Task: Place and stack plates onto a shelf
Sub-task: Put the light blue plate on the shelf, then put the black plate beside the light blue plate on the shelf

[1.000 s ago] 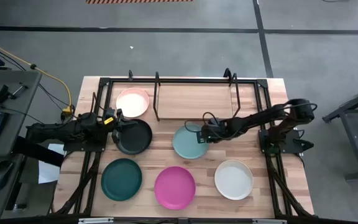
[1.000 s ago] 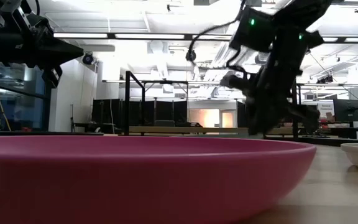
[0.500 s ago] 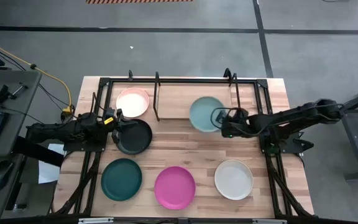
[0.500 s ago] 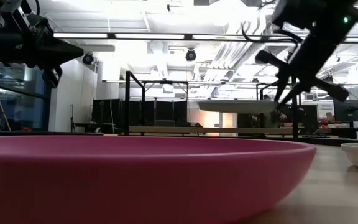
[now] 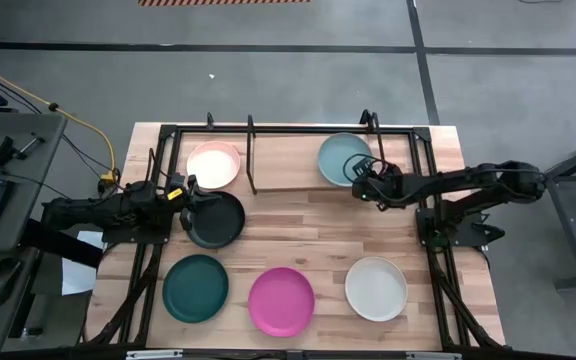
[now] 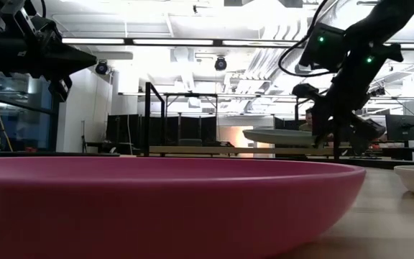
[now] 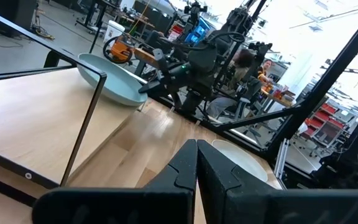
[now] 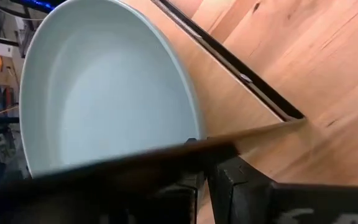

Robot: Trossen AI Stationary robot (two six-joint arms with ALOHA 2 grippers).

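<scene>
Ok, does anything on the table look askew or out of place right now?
Nothing stands out. The right gripper holds the light blue plate by its rim above the shelf, roughly level in the low view. The other five plates lie flat and apart on the table, none on the shelf.

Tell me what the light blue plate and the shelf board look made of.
The light blue plate, pinched at its rim by the right gripper, looks like matte plastic or melamine: even colour, soft sheen, though glazed ceramic is possible. The shelf board looks like pale unfinished wood with visible grain, framed in black metal wire.
</scene>
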